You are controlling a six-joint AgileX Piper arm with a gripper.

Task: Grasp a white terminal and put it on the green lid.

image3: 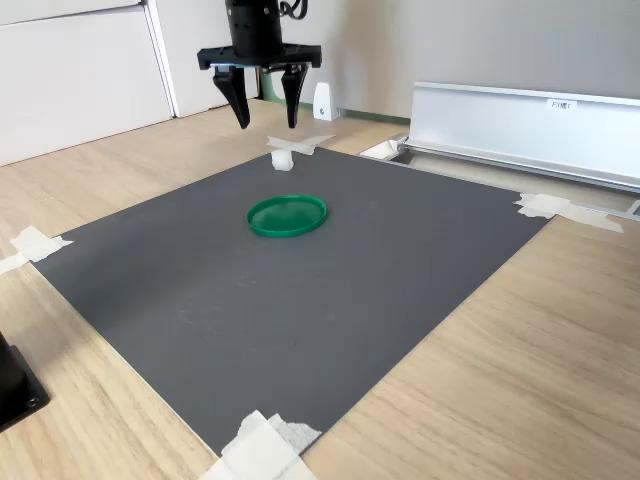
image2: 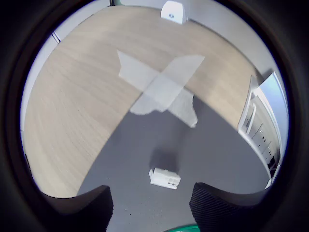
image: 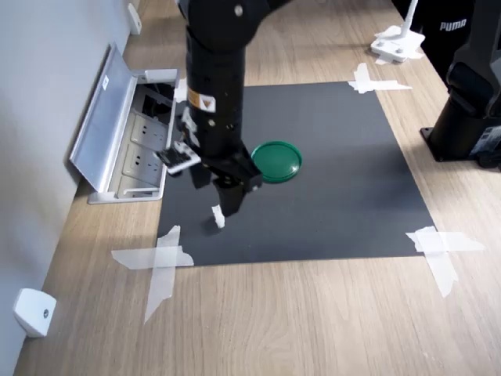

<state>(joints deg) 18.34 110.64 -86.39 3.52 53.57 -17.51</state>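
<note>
In the second exterior view the green lid (image3: pixel 287 215) lies nearest on the dark mat (image3: pixel 300 290); just beyond it sits the white terminal (image3: pixel 283 159), with the gripper (image3: pixel 266 112) above, jaws wide apart and empty. The terminal looks light, stiff and small; pinching its long sides seems best.
</note>
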